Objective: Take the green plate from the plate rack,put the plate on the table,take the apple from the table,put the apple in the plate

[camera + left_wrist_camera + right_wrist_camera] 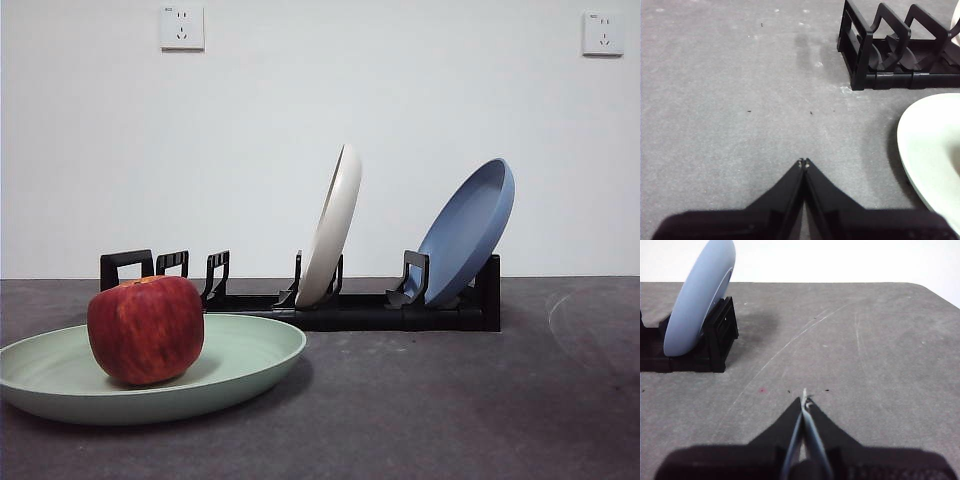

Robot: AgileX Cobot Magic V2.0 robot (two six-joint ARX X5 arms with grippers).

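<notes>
Resting in the green plate (250, 355), the apple (146, 329) (front view only), both grippers pressed together.

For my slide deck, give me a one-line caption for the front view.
Apple resting in the green plate on the table, with white plate and blue plate in the rack behind.

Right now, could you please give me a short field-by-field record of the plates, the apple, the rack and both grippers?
green plate: flat on the table, out of the rack
apple: resting in the green plate
plate rack: holds two plates
cream plate: upright in a middle slot
blue plate: leaning at the rack's end
left gripper: shut, empty
right gripper: shut, empty
</notes>
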